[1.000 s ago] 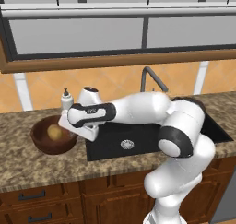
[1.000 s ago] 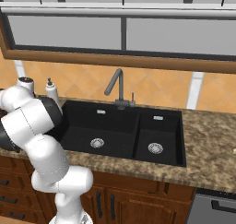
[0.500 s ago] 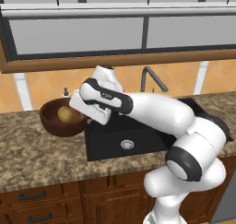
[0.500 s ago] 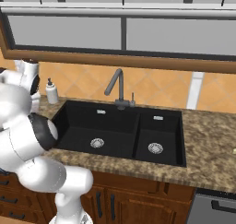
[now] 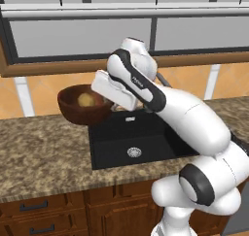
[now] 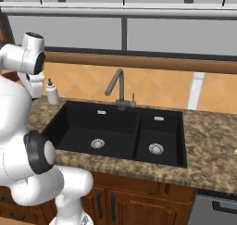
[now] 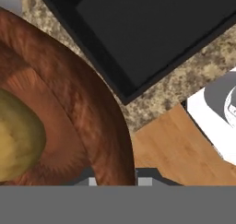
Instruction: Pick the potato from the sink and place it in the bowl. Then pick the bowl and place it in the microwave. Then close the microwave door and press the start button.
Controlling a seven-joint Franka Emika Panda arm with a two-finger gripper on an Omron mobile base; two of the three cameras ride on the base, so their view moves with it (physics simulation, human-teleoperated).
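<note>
potato (image 5: 85, 100): yellowish lump lying inside the bowl, at its bottom; seen close in the hand view at the left edge (image 7: 16, 140).
bowl (image 5: 82, 106): deep reddish-brown, wood-grained, lifted clear of the counter, hanging in the air above the counter's back edge just left of the sink; slightly tilted toward the camera in the left base view; rim sweeps across the hand view (image 7: 92, 108).
gripper (image 5: 113, 95): clamped on the bowl's right-hand rim, fingers pinching the wall from both sides; finger tips themselves visible on either side of the rim in the hand view.
arm (image 5: 165, 104): white, rising from the lower right of the left base view, bent over the sink toward the bowl; elbow and upper links at the left edge of the right base view.
sink (image 6: 118, 131): black, 2 basins, set into the counter, 1 round steel drain in each; bent metal faucet (image 6: 118, 87) at its back edge.
soap bottle (image 6: 52, 92): white, upright on the counter at the sink's back left corner.
counter (image 5: 44, 152): speckled brown stone, wooden cabinets beneath.
window (image 5: 73, 33): wide, wood-framed, above the orange tiled wall.
</note>
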